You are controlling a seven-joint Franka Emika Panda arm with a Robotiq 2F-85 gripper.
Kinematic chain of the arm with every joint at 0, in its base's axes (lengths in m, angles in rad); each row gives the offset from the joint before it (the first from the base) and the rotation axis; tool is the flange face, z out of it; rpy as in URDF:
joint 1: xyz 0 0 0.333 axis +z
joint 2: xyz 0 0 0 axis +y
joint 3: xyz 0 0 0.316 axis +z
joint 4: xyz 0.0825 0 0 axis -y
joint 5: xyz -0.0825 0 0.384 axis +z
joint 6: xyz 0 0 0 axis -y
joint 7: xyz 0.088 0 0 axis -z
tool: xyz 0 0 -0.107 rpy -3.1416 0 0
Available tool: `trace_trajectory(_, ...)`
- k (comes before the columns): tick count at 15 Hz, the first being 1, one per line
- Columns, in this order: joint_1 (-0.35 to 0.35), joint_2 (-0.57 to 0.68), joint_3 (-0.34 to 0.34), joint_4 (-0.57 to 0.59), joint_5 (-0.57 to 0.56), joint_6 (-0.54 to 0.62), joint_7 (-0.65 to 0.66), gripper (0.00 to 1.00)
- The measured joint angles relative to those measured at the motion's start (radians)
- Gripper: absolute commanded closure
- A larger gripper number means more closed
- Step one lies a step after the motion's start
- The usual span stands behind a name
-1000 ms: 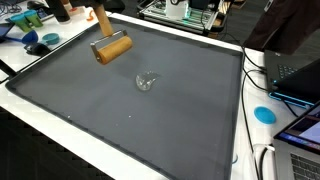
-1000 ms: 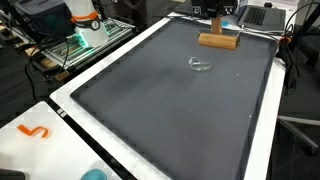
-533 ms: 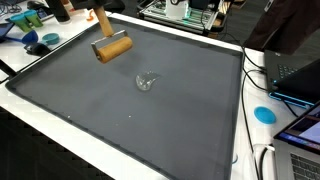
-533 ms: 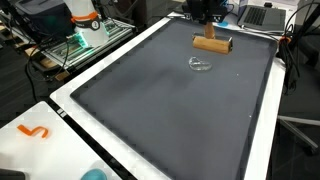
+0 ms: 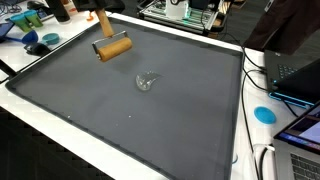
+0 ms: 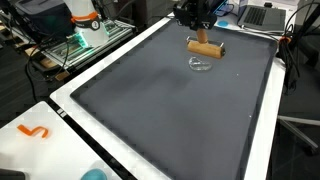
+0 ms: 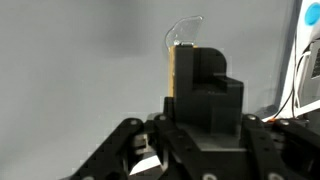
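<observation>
My gripper (image 6: 198, 25) pinches the roller (image 5: 112, 47) by its handle. The head hangs well above the mat (image 5: 150, 130), near the glass (image 5: 146, 82) but apart from it. I judge the grasp done. The roller is not yet released, and it does not touch the mat.

Gripper (image 6: 199, 20): just beyond the glass (image 6: 201, 65), upper part cut by the top edge, dark and tiny; can't read how the jaws stand. Roller (image 6: 205, 48) handle visible under it there. In an exterior view the handle (image 5: 101, 19) runs up into the dark gripper near the top edge, beyond the glass. Wrist view: much of the glass shows above the finger block, lower end hidden. Roller is just a thin wood strip beside that block. Lower gripper body blurred. Blue disc (image 7: 312, 14) right of the glass, cut by the edge.
</observation>
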State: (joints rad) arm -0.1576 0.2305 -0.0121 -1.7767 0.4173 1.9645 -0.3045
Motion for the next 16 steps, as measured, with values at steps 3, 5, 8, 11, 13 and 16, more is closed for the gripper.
trace_trajectory(3, 0.0, -0.013, 0.0, -0.033, 0.0, 0.024, 0.0, 0.76)
trace_trajectory(5, 0.0, -0.021, 0.0, -0.055, 0.0, 0.041, 0.0, 0.76)
trace_trajectory(8, 0.001, -0.037, 0.0, -0.092, 0.0, 0.061, 0.0, 0.76)
trace_trajectory(11, 0.001, -0.056, -0.001, -0.125, 0.0, 0.073, 0.0, 0.76)
trace_trajectory(13, 0.001, -0.069, -0.001, -0.147, 0.0, 0.077, 0.0, 0.76)
trace_trajectory(16, 0.002, -0.09, -0.002, -0.174, 0.0, 0.079, 0.0, 0.76)
